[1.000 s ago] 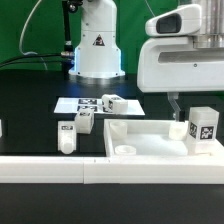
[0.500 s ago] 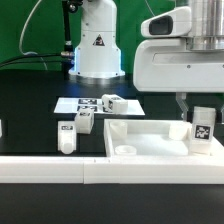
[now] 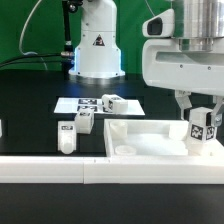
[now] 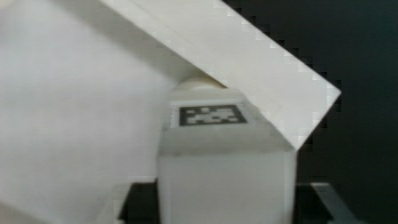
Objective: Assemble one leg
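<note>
My gripper (image 3: 201,112) is shut on a leg (image 3: 203,128), a short white square post with a black-and-white tag. It holds the leg, slightly tilted, at the right-hand corner of the large white tray-like part (image 3: 140,142) in the exterior view. In the wrist view the leg (image 4: 222,160) runs out from between my dark fingers (image 4: 150,200), and its far end meets the corner of the white part (image 4: 107,100). I cannot tell whether the end is seated there.
Three more white legs lie on the black table: one (image 3: 67,136) near the front rail, one (image 3: 86,122) beside it, and one (image 3: 111,101) on the marker board (image 3: 82,105). A white rail (image 3: 50,170) runs along the table's front.
The gripper has closed on the leg and now grips it. The leg has gone from upright to slightly tilted at the same corner of the white part.
</note>
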Available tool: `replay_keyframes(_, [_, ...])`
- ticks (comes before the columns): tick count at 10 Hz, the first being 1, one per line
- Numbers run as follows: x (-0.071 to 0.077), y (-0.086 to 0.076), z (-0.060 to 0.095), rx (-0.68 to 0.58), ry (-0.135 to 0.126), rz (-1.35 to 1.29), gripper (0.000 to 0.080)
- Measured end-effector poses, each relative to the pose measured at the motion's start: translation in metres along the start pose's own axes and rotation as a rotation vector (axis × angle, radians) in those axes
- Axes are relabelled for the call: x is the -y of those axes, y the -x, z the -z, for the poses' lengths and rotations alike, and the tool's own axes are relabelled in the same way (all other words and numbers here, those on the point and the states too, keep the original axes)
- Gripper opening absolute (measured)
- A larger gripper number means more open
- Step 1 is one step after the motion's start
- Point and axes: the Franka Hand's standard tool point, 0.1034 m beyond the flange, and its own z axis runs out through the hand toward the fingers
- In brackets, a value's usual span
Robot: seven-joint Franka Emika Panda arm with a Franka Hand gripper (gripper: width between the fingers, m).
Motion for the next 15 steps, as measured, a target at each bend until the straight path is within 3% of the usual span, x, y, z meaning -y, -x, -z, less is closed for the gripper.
replay_keyframes(2, [-0.002,0.000,0.000,0.023,-0.020,-0.308,0.0291])
replay_keyframes(3, [-0.003,0.000,0.000,0.043,-0.031,-0.360,0.0291])
replay_keyframes(5, [-0.003,0.001,0.000,0.044,-0.028,-0.388,0.0291])
replay_keyframes(6, [-0.002,0.001,0.000,0.044,-0.031,-0.333,0.0406])
replay_keyframes(7, [0.000,0.001,0.002,0.044,-0.022,-0.119,0.0406])
replay_keyframes(8, [0.000,0.003,0.001,0.047,-0.026,0.021,0.0541])
replay_keyframes(9, [0.000,0.010,0.000,0.050,-0.023,0.107,0.0628])
replay_keyframes(12, [0.000,0.008,0.000,0.045,-0.028,0.300,0.0646])
replay_keyframes(15, [0.008,0.009,0.006,-0.004,-0.003,0.812,0.0649])
